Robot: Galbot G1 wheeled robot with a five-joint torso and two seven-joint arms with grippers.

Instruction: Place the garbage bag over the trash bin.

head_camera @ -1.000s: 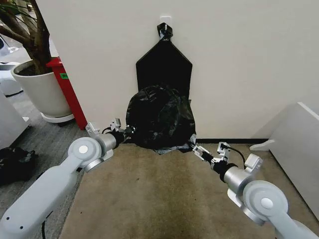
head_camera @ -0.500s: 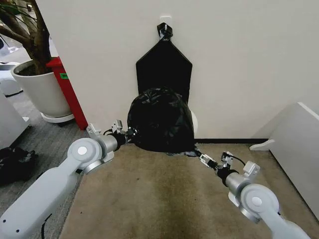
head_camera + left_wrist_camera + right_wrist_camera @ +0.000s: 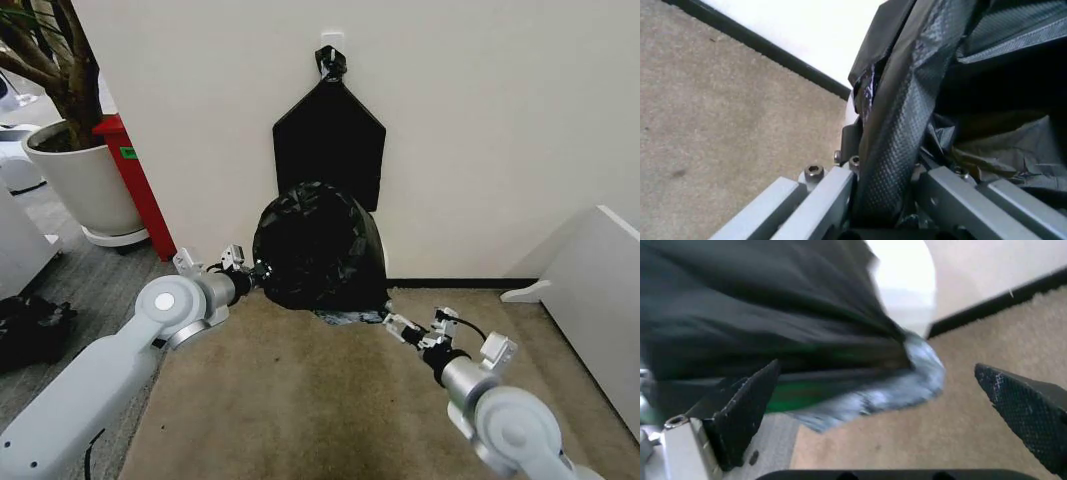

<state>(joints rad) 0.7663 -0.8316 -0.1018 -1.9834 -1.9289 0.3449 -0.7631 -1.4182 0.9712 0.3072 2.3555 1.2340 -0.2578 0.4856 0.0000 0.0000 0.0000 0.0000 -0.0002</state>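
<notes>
**Bag draped over the bin; left hand holding, right hand let go**

Head view: the bag [image 3: 318, 243], a crinkly black dome, hangs above the carpet against the wall, covering all but a pale sliver of the bin. Directly above the bag a flat black bundle [image 3: 329, 140] hangs from a wall hook. A white plant pot [image 3: 85, 178] stands well to the left of the bag, with a red post [image 3: 135, 180] between them. The left hand [image 3: 255, 270] touches the bag's lower left edge. The right hand [image 3: 393, 322] is in the air just beside the bag's lower right corner, where a loose flap of film hangs above the floor. The two hands flank the bag, one on each side.

Left wrist view: the left hand's fingers are clamped on a twisted fold of the bag [image 3: 897, 125], which runs straight out from between them. The carpet and the dark skirting line lie beside it.

Right wrist view: the right hand [image 3: 888, 405] is spread wide and holds nothing. The bag [image 3: 760, 315] lies ahead of it, and a pale sliver of the bin [image 3: 907, 280] shows past the bag's edge, so that side looks not fully covered. The loose hem lies straight ahead of the right hand, the nearer one to it.
</notes>
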